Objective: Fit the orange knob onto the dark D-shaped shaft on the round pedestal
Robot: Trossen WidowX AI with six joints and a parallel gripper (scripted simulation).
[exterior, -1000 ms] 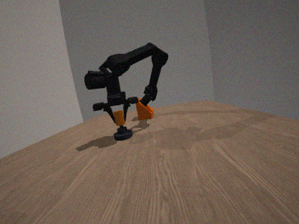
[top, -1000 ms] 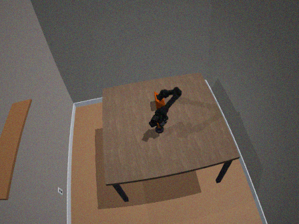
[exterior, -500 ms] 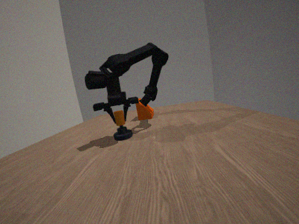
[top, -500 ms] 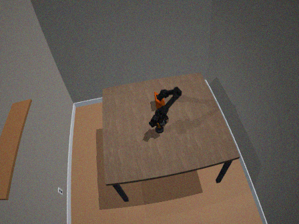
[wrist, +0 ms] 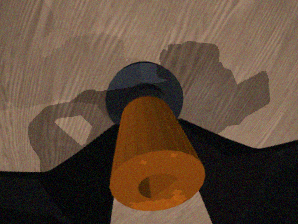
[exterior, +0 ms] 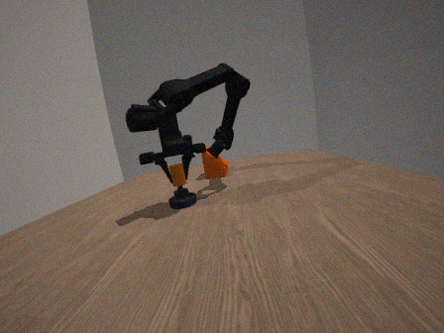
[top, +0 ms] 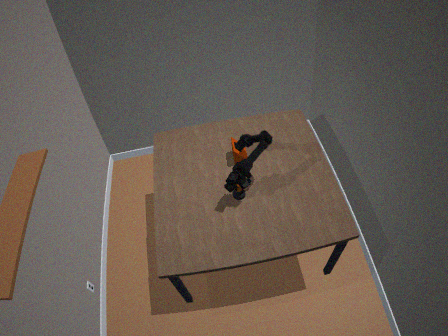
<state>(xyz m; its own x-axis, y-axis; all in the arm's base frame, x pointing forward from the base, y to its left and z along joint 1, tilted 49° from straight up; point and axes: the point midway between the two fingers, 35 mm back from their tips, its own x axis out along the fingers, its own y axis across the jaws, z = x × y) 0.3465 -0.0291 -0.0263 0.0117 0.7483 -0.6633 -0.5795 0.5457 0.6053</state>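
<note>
The orange knob [top: 239, 189] [exterior: 177, 173] [wrist: 150, 131] is between the fingers of my gripper [exterior: 178, 179] [wrist: 148, 127], which is shut on it. The knob leans slightly in the exterior view. The round dark pedestal [top: 239, 196] [exterior: 182, 201] [wrist: 117, 97] stands on the table directly below. In the exterior view the knob's lower end is at the top of the dark shaft [exterior: 181, 190], well above the pedestal's base. Whether they touch or the shaft tip is inside the hole cannot be told. The shaft's flat side is hidden.
The wooden table [top: 200, 235] [exterior: 277, 268] carries the arm. An orange angular piece [top: 239, 152] [exterior: 215, 167] is beside the arm's lower part, behind the pedestal in the exterior view. Arm shadows fall across the table around the pedestal.
</note>
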